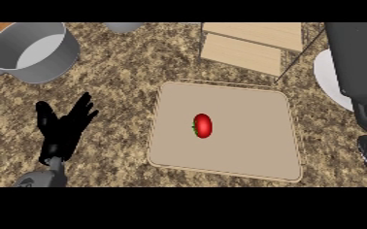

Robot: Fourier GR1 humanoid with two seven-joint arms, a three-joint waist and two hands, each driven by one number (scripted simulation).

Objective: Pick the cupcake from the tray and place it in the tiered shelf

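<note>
A red, round item with a small green spot [203,125] lies near the middle of the tan tray [251,160]; it looks like a tomato, not a cupcake. The wooden tiered shelf [247,46] stands just behind the tray, with a thin dark post running down its right side. My left hand [63,128] rests open on the counter left of the tray, fingers up, well apart from the red item. A dark grey forearm [349,58] fills the right edge. Only a dark sliver of my right hand [362,148] shows there, beside the tray's right rim.
A grey pot [36,53] stands at the back left. A small grey vessel [123,26] sits at the top edge. A white plate [326,75], partly hidden by the forearm, lies right of the shelf. Speckled counter shows between my left hand and the tray.
</note>
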